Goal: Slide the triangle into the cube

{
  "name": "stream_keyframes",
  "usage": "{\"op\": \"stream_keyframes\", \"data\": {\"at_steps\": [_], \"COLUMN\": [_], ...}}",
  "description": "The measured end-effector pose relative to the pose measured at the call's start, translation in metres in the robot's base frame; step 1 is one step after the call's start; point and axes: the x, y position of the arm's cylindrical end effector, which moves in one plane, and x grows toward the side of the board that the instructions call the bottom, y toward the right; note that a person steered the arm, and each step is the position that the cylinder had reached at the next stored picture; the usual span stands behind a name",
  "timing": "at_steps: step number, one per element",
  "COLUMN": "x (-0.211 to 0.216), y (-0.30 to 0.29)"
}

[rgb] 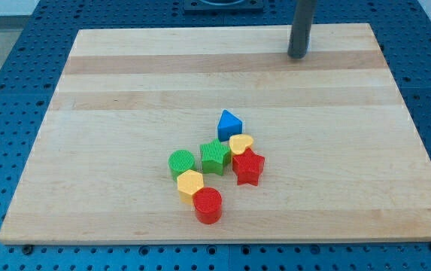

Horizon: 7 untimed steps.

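I have no gripper, only my tip near the counter's top edge, and pushing the blue triangle carelessly could scatter the yellow heart beside the green cube.

No readable text, label, brand, number or sign anywhere in view. Wooden surface plain, unmarked. Coloured blocks are smooth and plain, no lettering. Dark rod bare, no markings. Blue perforated base around surface also unmarked.
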Motion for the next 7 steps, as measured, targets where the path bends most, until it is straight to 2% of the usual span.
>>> {"op": "stream_keyframes", "data": {"at_steps": [1,3,5,6,7], "x": [0.000,0.047,0.142,0.208,0.210], "y": [0.002,-0.135,-0.231,-0.237,-0.237]}}
